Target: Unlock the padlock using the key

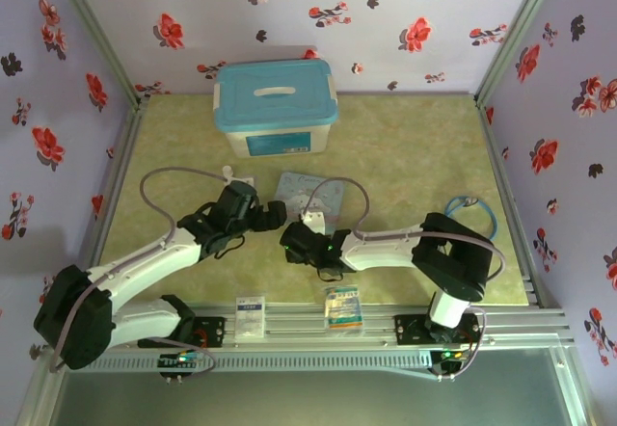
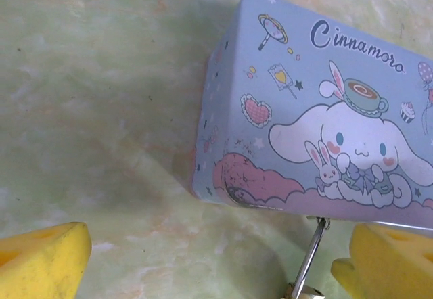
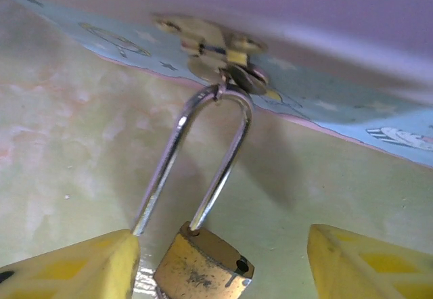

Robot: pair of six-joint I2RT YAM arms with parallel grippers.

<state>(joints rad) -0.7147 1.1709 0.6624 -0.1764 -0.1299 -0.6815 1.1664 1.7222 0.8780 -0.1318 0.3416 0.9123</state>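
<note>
Left pincer [image 2: 216, 265], right pincer [image 3: 223, 245] released by the pale blue cartoon tin [image 2: 304, 109]; we fear a skewed close swings its brass padlock [image 3: 203, 268] aside.

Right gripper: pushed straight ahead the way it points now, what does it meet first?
Most likely the padlock: its brass body lies between the open jaws of the right gripper, with the hasp of the tin holding the shackle just beyond. Depth is hard to judge.

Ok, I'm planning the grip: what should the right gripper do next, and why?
Probably close the right gripper on the small brass-gold padlock: its yellow fingers stand open either side of it, and its thin silvery shackle hangs from the hasp of the pale blue cartoon tin.
</note>
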